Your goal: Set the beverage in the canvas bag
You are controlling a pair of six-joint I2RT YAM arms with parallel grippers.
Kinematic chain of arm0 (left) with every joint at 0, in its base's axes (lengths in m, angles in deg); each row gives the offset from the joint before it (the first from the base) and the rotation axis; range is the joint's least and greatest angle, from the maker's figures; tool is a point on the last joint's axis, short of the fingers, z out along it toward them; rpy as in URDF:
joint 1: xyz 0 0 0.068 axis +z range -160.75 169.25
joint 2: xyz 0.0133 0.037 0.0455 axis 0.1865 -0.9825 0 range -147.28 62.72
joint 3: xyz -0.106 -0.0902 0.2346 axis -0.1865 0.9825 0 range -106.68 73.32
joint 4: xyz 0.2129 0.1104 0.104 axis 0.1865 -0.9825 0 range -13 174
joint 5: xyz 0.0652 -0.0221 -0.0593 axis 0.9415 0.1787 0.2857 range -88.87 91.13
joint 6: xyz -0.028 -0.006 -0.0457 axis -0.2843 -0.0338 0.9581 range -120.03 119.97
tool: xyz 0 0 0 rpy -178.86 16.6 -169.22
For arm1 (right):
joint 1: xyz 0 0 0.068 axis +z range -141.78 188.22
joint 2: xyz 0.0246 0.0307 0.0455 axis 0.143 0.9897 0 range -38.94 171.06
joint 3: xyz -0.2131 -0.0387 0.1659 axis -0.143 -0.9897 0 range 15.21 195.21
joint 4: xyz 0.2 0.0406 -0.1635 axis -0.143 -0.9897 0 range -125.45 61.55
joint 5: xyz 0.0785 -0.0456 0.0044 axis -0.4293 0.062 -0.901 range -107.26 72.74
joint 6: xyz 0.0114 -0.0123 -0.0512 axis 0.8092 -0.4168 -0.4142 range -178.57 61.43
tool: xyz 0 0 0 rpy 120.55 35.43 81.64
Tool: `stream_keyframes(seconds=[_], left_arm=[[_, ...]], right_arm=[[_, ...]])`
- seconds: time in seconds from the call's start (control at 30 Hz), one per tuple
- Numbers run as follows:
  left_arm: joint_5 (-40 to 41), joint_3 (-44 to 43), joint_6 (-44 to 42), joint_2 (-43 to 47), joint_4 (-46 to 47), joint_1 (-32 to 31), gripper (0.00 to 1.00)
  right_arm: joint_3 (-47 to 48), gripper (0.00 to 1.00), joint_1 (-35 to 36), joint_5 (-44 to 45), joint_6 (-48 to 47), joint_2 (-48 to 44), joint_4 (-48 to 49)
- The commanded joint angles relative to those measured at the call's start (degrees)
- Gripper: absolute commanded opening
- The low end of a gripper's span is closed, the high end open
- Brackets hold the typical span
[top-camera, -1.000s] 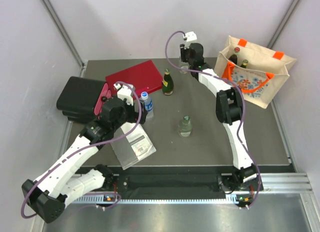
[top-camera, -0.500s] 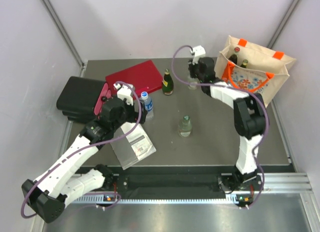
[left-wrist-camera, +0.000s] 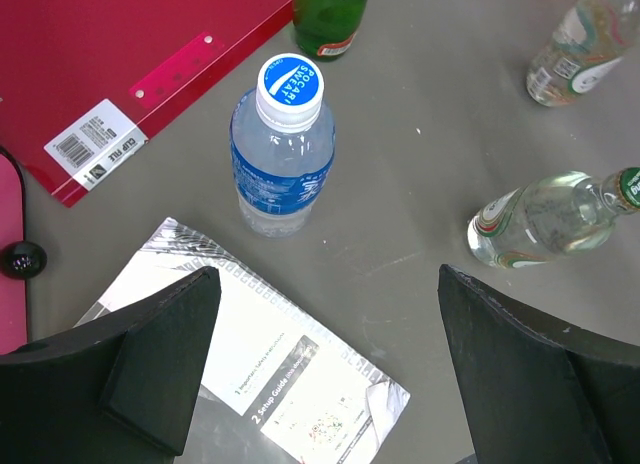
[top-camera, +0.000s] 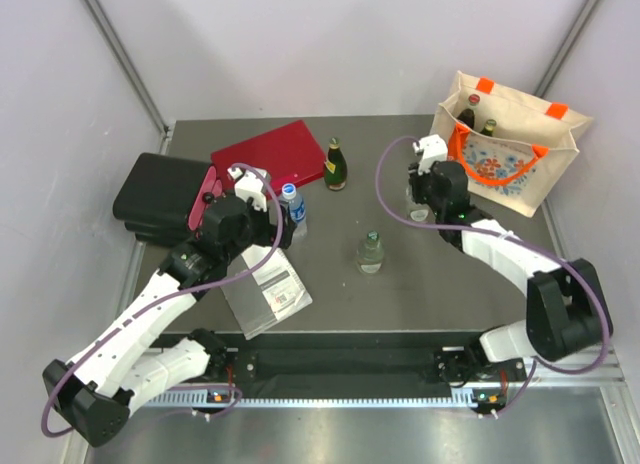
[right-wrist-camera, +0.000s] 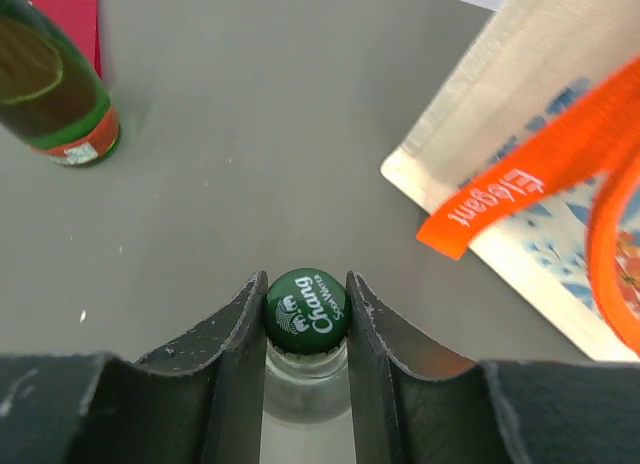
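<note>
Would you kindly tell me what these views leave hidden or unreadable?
- Top view: the bag hides two bottles below their necks.
- Right wrist: the right tool hides the held bottle below cap and neck.
- Left wrist: the top edge cuts off the green bottle.
- Left wrist: the booklet has small print that is unreadable.

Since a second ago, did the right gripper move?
Yes. The right gripper, shut on the green-capped bottle, moved right and toward the table's near edge, now beside the canvas bag.

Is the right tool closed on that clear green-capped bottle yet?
Shut: the right tool has both fingers pressed against the green cap of the clear glass bottle.
</note>
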Motion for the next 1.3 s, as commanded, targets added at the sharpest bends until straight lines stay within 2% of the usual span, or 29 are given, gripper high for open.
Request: stream_keyframes(seconds=[0.0,0.17,0.43,0.57,0.63,0.77,1.07,1.27], left_arm=[[-0.46,-0.01,0.24,1.54,2.66,-0.23,0.94],[-0.55,-0.01,0.15,1.45,2.66,-0.23,0.94],[-0.11,-0.01,-0.03,1.28,2.66,-0.23,0.94],[-0.11,-0.1,-0.03,1.36,2.57,-0.32,0.94],[-0.46,-0.19,-0.03,1.01,2.66,-0.32,0.94],[-0.46,-0.28,-0.03,1.36,2.48,-0.23,0.94],[-0.02,-0.28,-0.03,1.54,2.57,-0.23,0.94],[-0.02,-0.28,-0.03,2.06,2.57,-0.23,0.94]], right_arm=[[1.67,0.0,0.23,2.12,0.51,-8.43,4.37],[4.3,0.0,0.32,2.56,1.04,-10.98,-1.0],[14.76,0.0,-0.03,3.08,1.04,-12.57,-11.29],[23.35,0.0,-2.31,3.35,0.96,-11.43,-19.63],[25.65,0.0,-3.89,2.48,0.6,-11.16,-20.52],[35.56,0.0,-10.03,0.01,1.48,-8.97,-25.0],[47.98,0.0,-20.07,-3.59,3.94,-3.79,-22.46],[56.24,0.0,-27.45,-4.03,6.21,3.42,-20.88]])
